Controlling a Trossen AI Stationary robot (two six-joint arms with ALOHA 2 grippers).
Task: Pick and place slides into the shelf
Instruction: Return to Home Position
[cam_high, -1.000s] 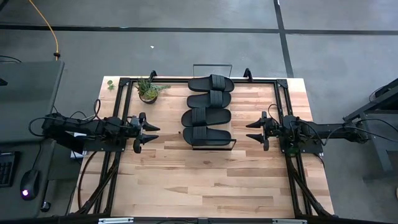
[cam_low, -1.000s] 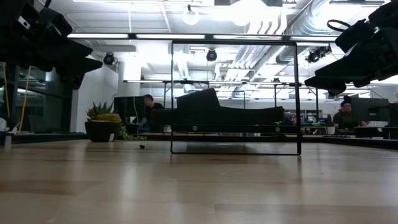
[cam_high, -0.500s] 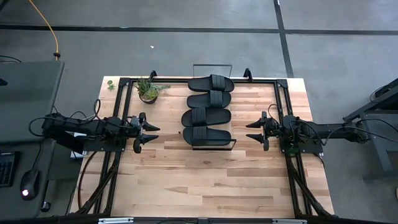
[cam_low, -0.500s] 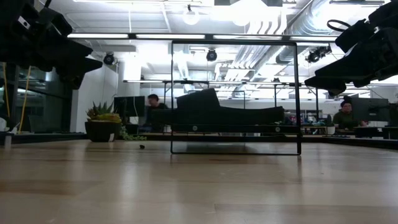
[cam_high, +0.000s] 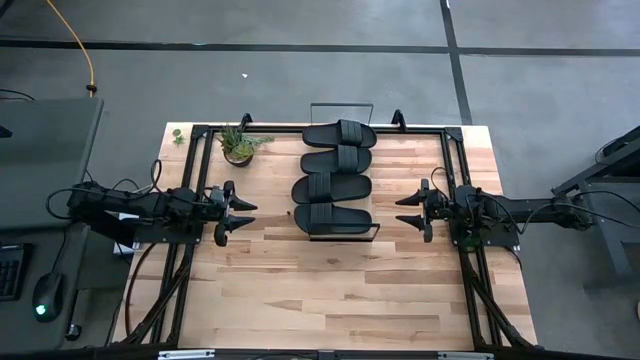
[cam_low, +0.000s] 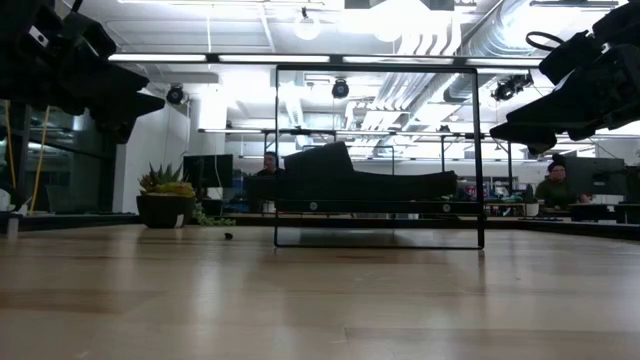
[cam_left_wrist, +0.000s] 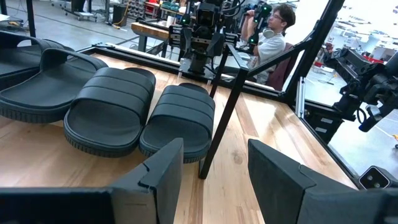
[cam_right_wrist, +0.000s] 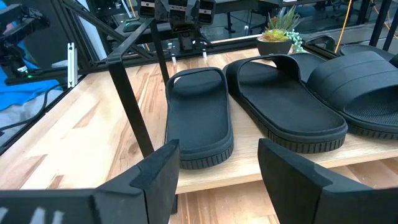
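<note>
**Desk** (cam_high: 300, 290): light-wood top with black frame rails along its sides.

**Shelf** (cam_high: 372, 203): narrow light-wood plank with a thin black wire rail at each short end. It stands at mid-desk, toward the far edge, and runs from the far side toward the near one.

**Slides** (cam_high: 330, 187): four, matte black, all lying on the shelf. Soles are down and straps up, laid crosswise in a single row, close side by side. The two farther ones sit slightly toward the right arm's side (a small offset).

**Left end effector** (cam_high: 248, 214): at the desk's left side, level with the nearer half of the shelf and well apart from it, tips pointing toward the slides. It is held above the desktop (the low view shows it high up). Fingers are spread, released, holding nothing.

**Right end effector** (cam_high: 400, 210): opposite, at the desk's right side, also well apart from the shelf and raised, tips pointing toward the slides. Fingers are spread, released, holding nothing.

**Plant** (cam_high: 238, 145): small, potted, near the desk's far left corner, apart from the shelf.

**Person** (cam_left_wrist: 273, 34): seated beyond the desk, behind the right arm's base (left wrist view).
</note>
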